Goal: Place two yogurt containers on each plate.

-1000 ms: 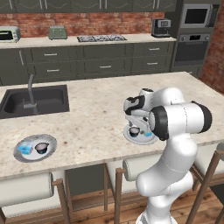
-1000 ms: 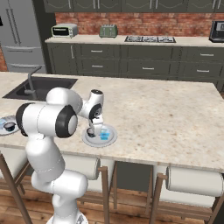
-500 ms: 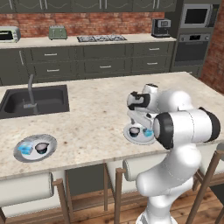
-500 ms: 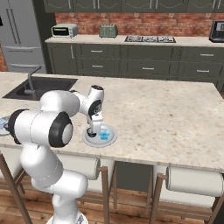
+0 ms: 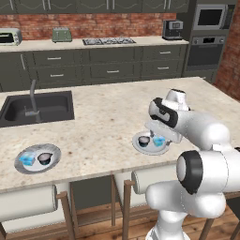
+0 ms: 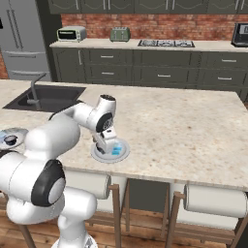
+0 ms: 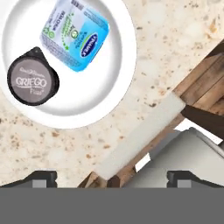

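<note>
Overhead, the gripper stands with jaws wide and empty; beyond them a smooth round plate, edge-cropped, bears a dark round-lidded yogurt cup beside a squarish blue one on speckled stone counter.

The left base view looks forward and down from behind the arm's left side across the tabletop toward the brick back wall; the right base view does the same from the arm's right. Both share the sink, the near plate and the far plate. The hand view looks steeply down, close over the near plate at the tabletop's edge.
</note>
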